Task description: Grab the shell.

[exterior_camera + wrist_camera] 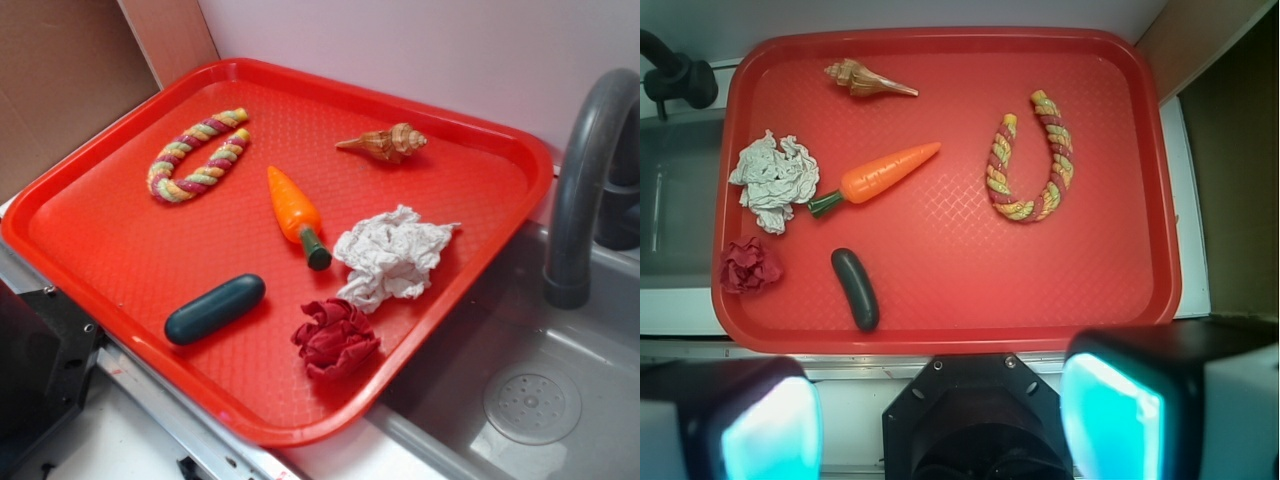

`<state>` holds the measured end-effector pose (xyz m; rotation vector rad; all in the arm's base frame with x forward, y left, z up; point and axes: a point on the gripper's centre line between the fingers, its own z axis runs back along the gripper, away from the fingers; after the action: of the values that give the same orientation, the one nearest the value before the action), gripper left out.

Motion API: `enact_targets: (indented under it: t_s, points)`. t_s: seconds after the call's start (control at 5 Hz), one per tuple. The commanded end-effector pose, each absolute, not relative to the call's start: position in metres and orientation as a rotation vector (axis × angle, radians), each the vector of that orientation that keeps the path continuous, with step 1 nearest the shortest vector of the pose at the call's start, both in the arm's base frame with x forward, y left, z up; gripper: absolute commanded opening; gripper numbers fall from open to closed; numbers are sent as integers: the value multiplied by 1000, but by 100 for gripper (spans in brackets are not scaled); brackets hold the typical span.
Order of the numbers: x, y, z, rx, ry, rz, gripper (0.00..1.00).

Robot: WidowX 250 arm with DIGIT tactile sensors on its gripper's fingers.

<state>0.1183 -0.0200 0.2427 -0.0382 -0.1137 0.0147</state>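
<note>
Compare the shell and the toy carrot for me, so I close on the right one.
The shell is knobbly, tan and shorter; the carrot is smooth, bright orange and longer. The shell lies near the tray's far edge by the faucet; the carrot lies nearer the middle, its green stem beside the white crumpled paper. Both taper to a point and lie flat.

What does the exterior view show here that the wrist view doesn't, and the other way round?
Only the exterior view shows the sink drain and the faucet's whole arch. Only the wrist view shows the gripper, its two fingers apart with nothing between them, held back from the tray's near edge. Both show the red tray holding the shell, carrot, rope loop, dark green capsule, white crumpled paper and red crumpled paper.
</note>
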Motion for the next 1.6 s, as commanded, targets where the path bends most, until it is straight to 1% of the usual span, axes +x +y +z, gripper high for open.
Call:
enact_targets:
  t_s: [0.0,0.2,0.6,0.8,1.0,1.2,1.4]
  points:
    - [118,-20,243,-38,-114,15,100]
    - [158,-38,227,-33,-164,-167,100]
    - [218,-58,199,29,-184,-317,100]
    - [251,-66,181,86,-210,-397,100]
    - [284,-72,157,133,-226,-444,100]
    - [300,-75,140,164,-210,-493,100]
    - [321,-81,108,213,-150,-560,100]
